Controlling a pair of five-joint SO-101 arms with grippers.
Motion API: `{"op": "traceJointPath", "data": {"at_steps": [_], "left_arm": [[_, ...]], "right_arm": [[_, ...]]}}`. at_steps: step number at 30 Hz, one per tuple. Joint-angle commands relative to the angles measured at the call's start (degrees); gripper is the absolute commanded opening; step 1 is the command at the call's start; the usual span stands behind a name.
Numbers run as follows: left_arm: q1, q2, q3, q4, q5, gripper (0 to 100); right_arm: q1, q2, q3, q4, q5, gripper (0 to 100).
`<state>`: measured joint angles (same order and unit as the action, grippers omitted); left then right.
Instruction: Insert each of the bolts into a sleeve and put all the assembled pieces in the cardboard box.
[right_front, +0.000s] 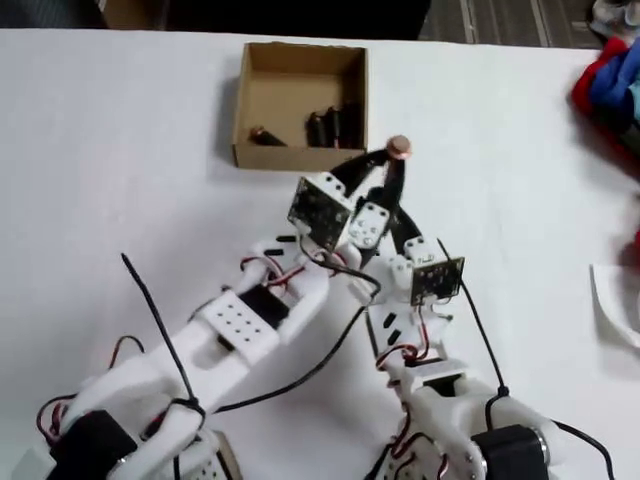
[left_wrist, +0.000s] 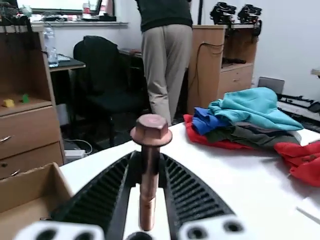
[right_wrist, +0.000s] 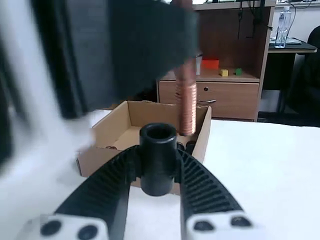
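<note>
Bolt (left_wrist: 148, 172): copper-coloured and upright, head on top. The left gripper (left_wrist: 148, 156) pinches its shaft between narrow fingers. It is held above the table (right_front: 120, 130), just beside the box corner nearest the arms.
Sleeve (right_wrist: 158, 162): a short black tube, upright with its bore facing up. The right gripper (right_wrist: 157, 150) is clamped around it, close under the bolt.
Alignment: from the right wrist, the bolt's threaded tip is about level with the sleeve's mouth but off to one side, so it is not in the bore. Whether it is also behind the sleeve is hard to tell.
Box (right_front: 300, 50): open cardboard, just beyond both grippers. Several dark pieces (right_front: 320, 128) lie along its near wall.
Step in hand: probably mating this bolt and sleeve in mid-air, with some assemblies apparently done.
Next move: the bolt likely needs shifting sideways until its tip is over the bore. It should stay vertical while it is lowered in, and the joined pair then goes to the box.
</note>
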<state>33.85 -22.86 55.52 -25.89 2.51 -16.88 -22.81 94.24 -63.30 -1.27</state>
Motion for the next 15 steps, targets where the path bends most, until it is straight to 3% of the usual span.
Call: {"op": "traceJointPath", "data": {"at_steps": [1, 4, 15], "left_arm": [[0.53, -0.35, -3.56, -1.58, 3.16, 3], [-0.53, -0.09, -5.32, -1.14, 6.24, 3], [-0.62, -0.09, -5.67, -1.14, 6.68, 3]], "right_arm": [[0.04, -1.80, -0.53, 0.40, -0.09, 2.0], [0.04, -1.80, -0.53, 0.40, -0.09, 2.0], [0.04, -1.80, -0.44, 0.40, -0.09, 2.0]]}}
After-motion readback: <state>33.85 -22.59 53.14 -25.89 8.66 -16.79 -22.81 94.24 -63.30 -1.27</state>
